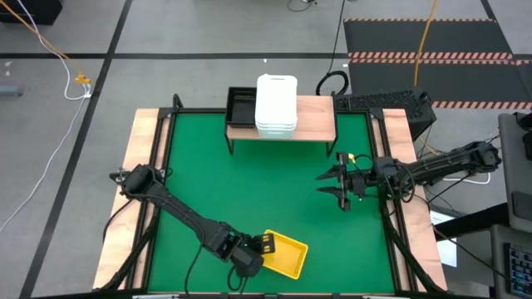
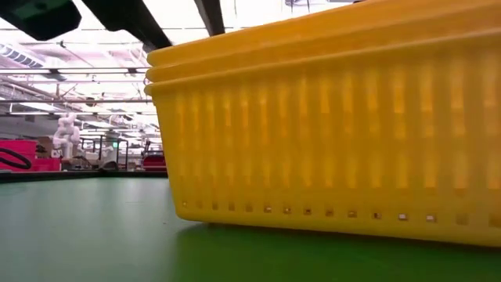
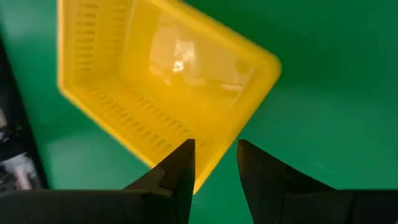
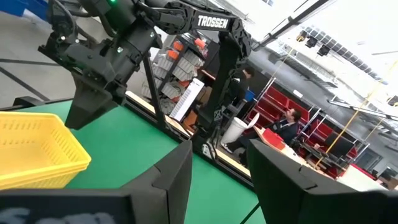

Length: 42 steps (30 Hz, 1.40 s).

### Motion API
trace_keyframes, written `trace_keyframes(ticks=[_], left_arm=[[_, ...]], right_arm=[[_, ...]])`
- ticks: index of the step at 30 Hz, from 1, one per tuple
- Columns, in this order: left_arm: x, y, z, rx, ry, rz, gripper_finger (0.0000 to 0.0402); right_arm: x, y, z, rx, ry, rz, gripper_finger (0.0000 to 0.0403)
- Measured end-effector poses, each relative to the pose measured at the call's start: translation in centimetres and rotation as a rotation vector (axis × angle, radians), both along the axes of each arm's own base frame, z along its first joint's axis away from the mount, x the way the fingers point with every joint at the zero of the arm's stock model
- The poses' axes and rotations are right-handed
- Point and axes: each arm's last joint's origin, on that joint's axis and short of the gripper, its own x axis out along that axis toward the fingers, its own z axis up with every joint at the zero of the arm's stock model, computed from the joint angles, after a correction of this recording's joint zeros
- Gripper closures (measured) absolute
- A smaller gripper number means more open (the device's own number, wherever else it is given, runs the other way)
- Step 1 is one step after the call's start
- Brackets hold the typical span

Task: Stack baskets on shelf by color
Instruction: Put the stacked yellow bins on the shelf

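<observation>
A: What sits on the shelf (image 1: 312,118)?

B: A light wood board on thin black legs, at the far edge of the green counter (image 1: 274,191). On it stands a stack of smooth white baskets (image 1: 276,104) with rounded corners; three layers show at the near end of the stack. Touching its left side is a black basket (image 1: 242,108); how many black ones are nested there I cannot tell.

A: And the yellow?

B: The yellow baskets (image 1: 286,253) lie on the counter well apart from the shelf, at the near edge, turned askew. The sides are slotted mesh plastic, the floor glossy. The low view shows three rims, one nested in another.

A: The hands?

B: The left hand (image 1: 264,244) is at the yellow stack's corner, its two dark fingers (image 3: 180,171) parted to either side of the rim (image 3: 208,168); whether they touch it I cannot tell. The right hand (image 1: 334,186) hangs near the shelf's right end, over bare counter, fingers spread and holding nothing.
</observation>
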Motion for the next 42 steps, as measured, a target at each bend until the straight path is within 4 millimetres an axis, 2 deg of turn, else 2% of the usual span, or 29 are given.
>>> trace_keyframes(ticks=[12, 15, 18, 23, 26, 30, 33, 38, 42], left_arm=[[0.7, 1.5, -0.4, 0.038, 0.021, -0.036, 0.0280], [1.2, 1.2, -0.2, -0.017, -0.014, -0.065, 0.0280], [2.0, 0.7, -1.3, -0.059, -0.029, -0.096, 0.0280], [2.5, 0.6, -4.0, -0.032, 0.047, -0.114, 0.0280], [2.5, 0.6, -4.4, -0.025, 0.057, -0.109, 0.0280], [2.9, 0.5, -3.4, -0.031, 0.006, -0.053, 0.0280], [3.7, 0.2, -1.6, -0.072, -0.070, 0.057, 0.0280], [4.7, 0.5, 1.3, -0.147, -0.247, 0.406, 0.0280], [4.8, 1.4, 3.8, -0.274, -0.301, 0.716, 0.0279]], right_arm=[[0.0, 0.0, 0.0, 0.000, 0.000, 0.001, 0.0255], [0.0, 0.0, 0.0, 0.000, 0.000, 0.001, 0.0255], [0.0, 0.0, 0.0, 0.000, 0.000, 0.001, 0.0255], [0.0, 0.0, 0.0, 0.000, -0.001, 0.004, 0.0255], [0.0, 0.0, 0.0, 0.000, 0.000, 0.004, 0.0255], [0.0, 0.0, 0.0, 0.000, 0.000, 0.004, 0.0255], [0.0, 0.0, 0.0, 0.000, -0.001, 0.004, 0.0255], [0.0, 0.0, 0.0, 0.004, 0.000, 0.005, 0.0255], [0.0, 0.0, 0.0, 0.026, 0.004, 0.007, 0.0255]])
